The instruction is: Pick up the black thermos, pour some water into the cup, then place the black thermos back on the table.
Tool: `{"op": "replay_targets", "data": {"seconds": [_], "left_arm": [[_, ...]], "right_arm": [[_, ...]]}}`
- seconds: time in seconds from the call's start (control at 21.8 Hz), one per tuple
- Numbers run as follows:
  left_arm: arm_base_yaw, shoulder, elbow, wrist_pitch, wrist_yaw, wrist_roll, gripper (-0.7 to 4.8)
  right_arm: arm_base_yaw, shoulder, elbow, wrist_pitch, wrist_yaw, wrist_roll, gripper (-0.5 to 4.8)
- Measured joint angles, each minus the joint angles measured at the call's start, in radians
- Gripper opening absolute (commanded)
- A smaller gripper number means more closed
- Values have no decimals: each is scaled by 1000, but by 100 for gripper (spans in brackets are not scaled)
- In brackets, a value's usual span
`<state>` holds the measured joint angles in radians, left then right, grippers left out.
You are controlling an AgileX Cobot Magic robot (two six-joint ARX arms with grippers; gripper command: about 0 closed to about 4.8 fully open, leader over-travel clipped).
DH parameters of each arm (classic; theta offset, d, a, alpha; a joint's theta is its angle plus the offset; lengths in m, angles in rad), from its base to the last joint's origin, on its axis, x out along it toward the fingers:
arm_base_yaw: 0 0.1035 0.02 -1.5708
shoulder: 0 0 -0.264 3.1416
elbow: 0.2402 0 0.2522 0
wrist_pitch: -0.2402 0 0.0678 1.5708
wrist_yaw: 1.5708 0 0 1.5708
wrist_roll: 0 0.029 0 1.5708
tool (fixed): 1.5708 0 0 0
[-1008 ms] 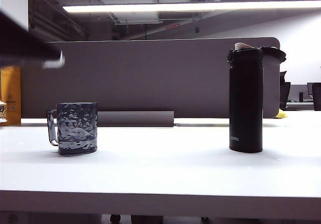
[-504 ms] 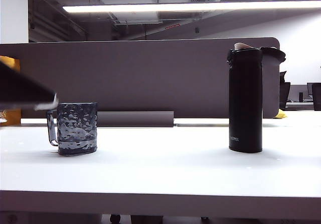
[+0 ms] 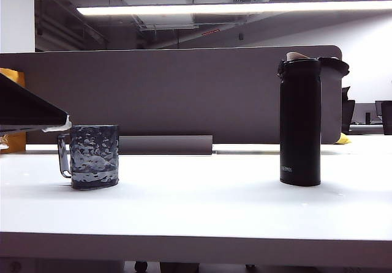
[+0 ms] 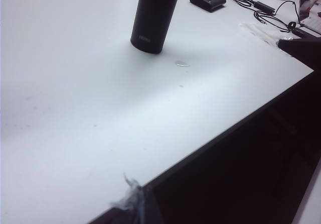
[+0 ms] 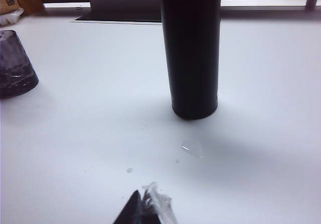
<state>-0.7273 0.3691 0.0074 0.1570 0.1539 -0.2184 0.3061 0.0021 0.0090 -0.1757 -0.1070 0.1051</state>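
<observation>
Thermos: matt black, smooth body, small white print near the base.
Cup: dark grey-blue, glossy, dimpled like hammered metal or glazed ceramic; which one cannot be told.
Surface: smooth white top, faint sheen, a few clear wet drops by the thermos.
Partition: flat grey panel, matt.
Left pincer: dark tips wrapped in crinkled clear tape, closed.
Right pincer: same dark tips and crinkled tape, closed.

black thermos: matte black, pale spout, small white print near base | cup: dark grey-blue, dimpled glossy pattern | surface: white | partition panel: grey | left hand: black, whitish tip
</observation>
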Motion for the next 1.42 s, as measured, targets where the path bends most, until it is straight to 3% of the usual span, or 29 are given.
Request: {"op": "replay_targets", "data": {"seconds": [0.32, 0.5, 0.78, 1.1, 1.42], "left_arm": [[0, 0, 0, 0, 0, 0, -5], [24, -92, 0, -52, 21, 0, -5], [269, -228, 0, -74, 142, 0, -5], [601, -356, 0, -78, 137, 0, -5], [674, -365, 0, -66, 111, 0, -5]], "right_arm": [[0, 0, 0, 0, 0, 0, 1], [0, 0, 0, 0, 1, 0, 1], [-1, 0, 0, 0, 0, 0, 1], [-74, 0, 0, 0, -2, 0, 1], [-206, 0, 0, 0, 1, 0, 1]]}}
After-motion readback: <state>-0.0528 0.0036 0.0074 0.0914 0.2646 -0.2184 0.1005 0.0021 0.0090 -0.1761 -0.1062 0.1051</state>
